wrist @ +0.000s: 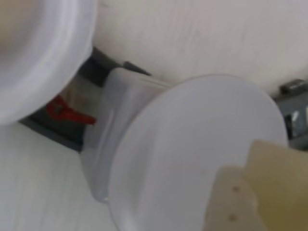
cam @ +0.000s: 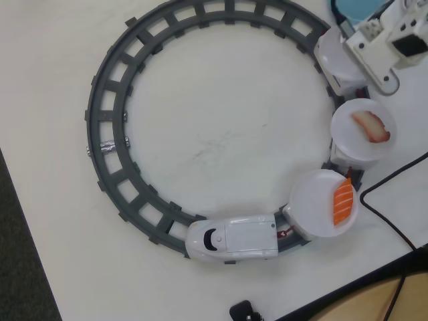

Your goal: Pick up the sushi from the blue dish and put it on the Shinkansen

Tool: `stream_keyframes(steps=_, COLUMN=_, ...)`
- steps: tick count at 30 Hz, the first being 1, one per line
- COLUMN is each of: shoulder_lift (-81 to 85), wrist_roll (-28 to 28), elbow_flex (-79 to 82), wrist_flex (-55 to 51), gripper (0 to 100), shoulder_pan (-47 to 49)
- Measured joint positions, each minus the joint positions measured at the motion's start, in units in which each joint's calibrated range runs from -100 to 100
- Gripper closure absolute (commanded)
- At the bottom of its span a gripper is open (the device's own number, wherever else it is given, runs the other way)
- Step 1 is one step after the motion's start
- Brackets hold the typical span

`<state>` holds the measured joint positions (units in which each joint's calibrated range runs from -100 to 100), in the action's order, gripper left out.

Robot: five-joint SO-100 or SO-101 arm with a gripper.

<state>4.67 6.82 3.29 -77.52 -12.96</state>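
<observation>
In the overhead view the Shinkansen (cam: 231, 239) sits on the near part of the track and pulls three white disc cars. My gripper (cam: 371, 63) hangs over the last, bare disc (cam: 334, 57) at the upper right. A sliver of the blue dish (cam: 358, 8) shows at the top edge behind the arm. In the wrist view my gripper (wrist: 250, 163) enters from the lower right above that bare disc (wrist: 192, 149). A pale cream block, the sushi (wrist: 281, 187), lies pressed against one finger (wrist: 231, 202). The other finger is out of frame.
The middle disc (cam: 351, 150) carries a pink-red and white piece (cam: 371, 126). The disc behind the train (cam: 311, 200) carries an orange salmon piece (cam: 342, 200). The grey track (cam: 110, 114) forms a ring on the table. A black cable (cam: 388, 214) lies at the right, near the table's front edge.
</observation>
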Motion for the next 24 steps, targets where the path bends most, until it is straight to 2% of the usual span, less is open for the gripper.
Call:
stream_keyframes(steps=7, shoulder_lift=0.2, wrist_roll=0.0, elbow_flex=5.1, wrist_flex=0.0, gripper=98, shoulder_pan=3.5)
stream_keyframes(steps=24, shoulder_lift=0.5, wrist_roll=0.0, elbow_flex=9.7, wrist_flex=0.1, gripper=98, shoulder_pan=2.8)
